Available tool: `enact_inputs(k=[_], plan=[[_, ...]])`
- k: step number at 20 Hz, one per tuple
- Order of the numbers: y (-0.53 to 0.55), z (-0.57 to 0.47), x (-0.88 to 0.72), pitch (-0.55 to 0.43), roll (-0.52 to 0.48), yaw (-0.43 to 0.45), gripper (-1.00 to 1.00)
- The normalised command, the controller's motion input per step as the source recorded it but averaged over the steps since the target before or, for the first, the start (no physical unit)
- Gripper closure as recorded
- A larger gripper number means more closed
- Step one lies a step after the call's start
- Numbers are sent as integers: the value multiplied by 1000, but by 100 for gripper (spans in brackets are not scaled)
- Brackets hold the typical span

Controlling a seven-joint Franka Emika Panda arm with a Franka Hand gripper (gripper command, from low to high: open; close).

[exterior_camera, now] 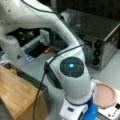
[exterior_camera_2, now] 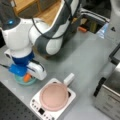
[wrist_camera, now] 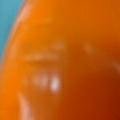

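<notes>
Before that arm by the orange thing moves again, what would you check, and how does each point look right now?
1. Claw right above the orange object: ok.
2. Orange object inside the teal dish: ok; it fills the wrist view.
3. Claw open or shut: cannot tell, the arm hides it.
4. Dish apart from the white scale with the pink plate: ok.
5. Cable slack along the arm: ok.

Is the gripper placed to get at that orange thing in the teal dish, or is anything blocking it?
Probably yes. The gripper is low over the teal dish, right at the orange thing, which fills the wrist view. Nothing shows between them.
</notes>
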Motion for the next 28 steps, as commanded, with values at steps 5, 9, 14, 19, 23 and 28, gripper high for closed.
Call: enact_inputs(k=[5, 9, 14, 19, 23, 28], plan=[[549, 87, -96, 23, -51, -111, 100], [472, 53, -155, 25, -104, -119, 100], [308, -1, -185, 8, -151, -108, 100], [294, -48, -190, -14, -180, -66, 100], [220, -71, -177, -29, -183, -30, 100], [131, -80, -163, -34, -204, 34, 100]])
